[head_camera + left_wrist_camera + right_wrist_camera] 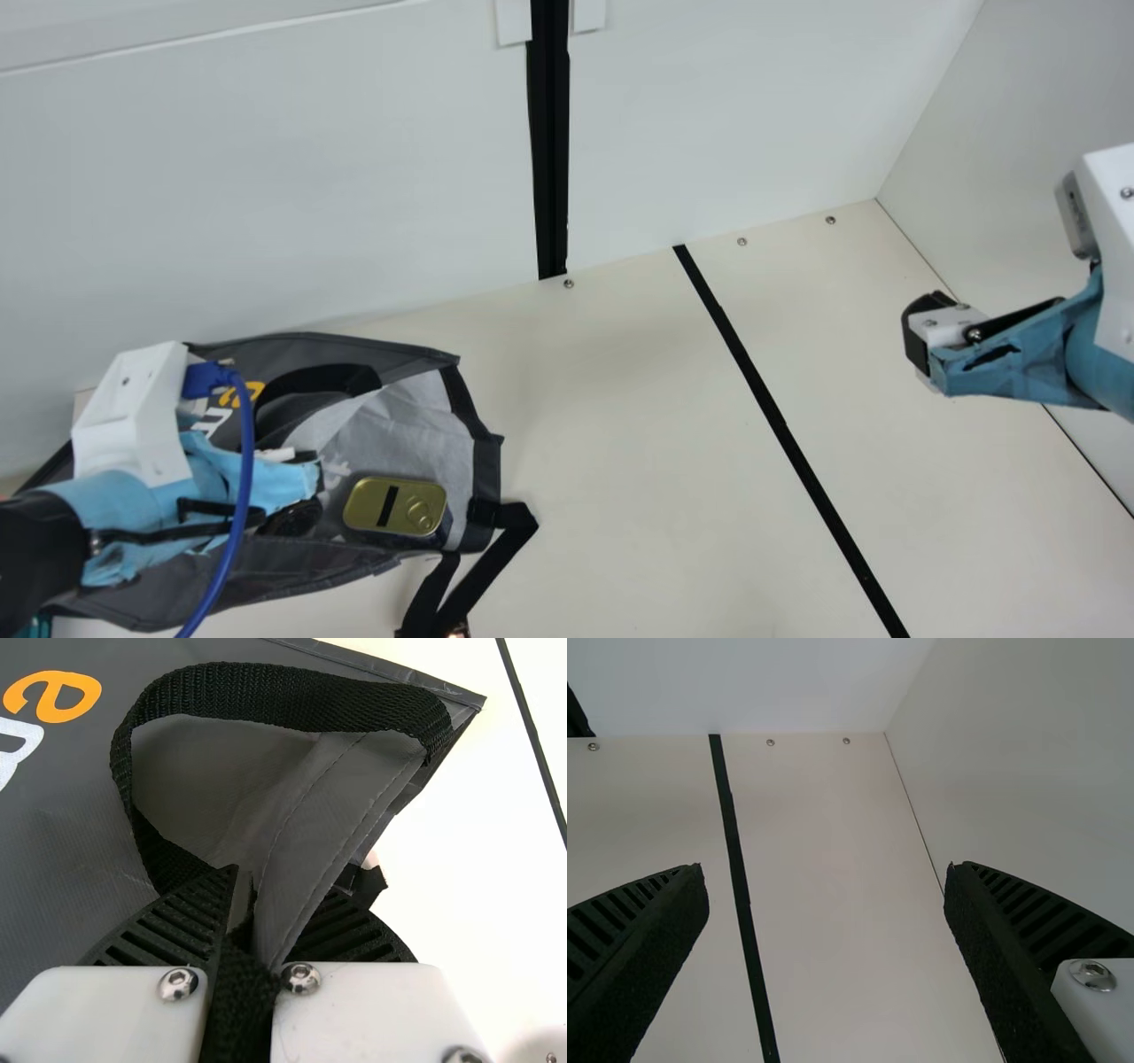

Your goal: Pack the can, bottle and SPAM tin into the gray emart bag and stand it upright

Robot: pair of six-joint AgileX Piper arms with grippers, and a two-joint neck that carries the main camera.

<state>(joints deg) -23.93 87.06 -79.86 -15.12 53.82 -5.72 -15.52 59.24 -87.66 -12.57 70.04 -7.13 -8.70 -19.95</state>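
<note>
- Down at the left of the main view, the gray emart bag [430,416] lies slumped on the surface [576,443], and the left hand [283,881] has its hem and black webbing pinched fast!
- Soft stuff, this: light, floppy cloth that should fold wherever it's pulled, so one pinch probably won't stand it up.
- Best purchase looks to be right there, hem and webbing together, with a matching hold on the opposite rim.
- And the SPAM tin [363,505], ring-pull up, sits on the bag's pale gray cloth; rigid, smooth, likely the weighty one, and apt to slide if the cloth tips.
- Take that across its narrow sides, I'd say.
- Over to the right hand [825,870], fingers spread wide, nothing between them, well apart from the bag and near the side wall [1019,133].
- Watch the snags: a loose strap [487,563] trails off the bag, a handle loop [221,691] arches by the left hand, and the blue cable [244,470] droops across the bag.
</note>
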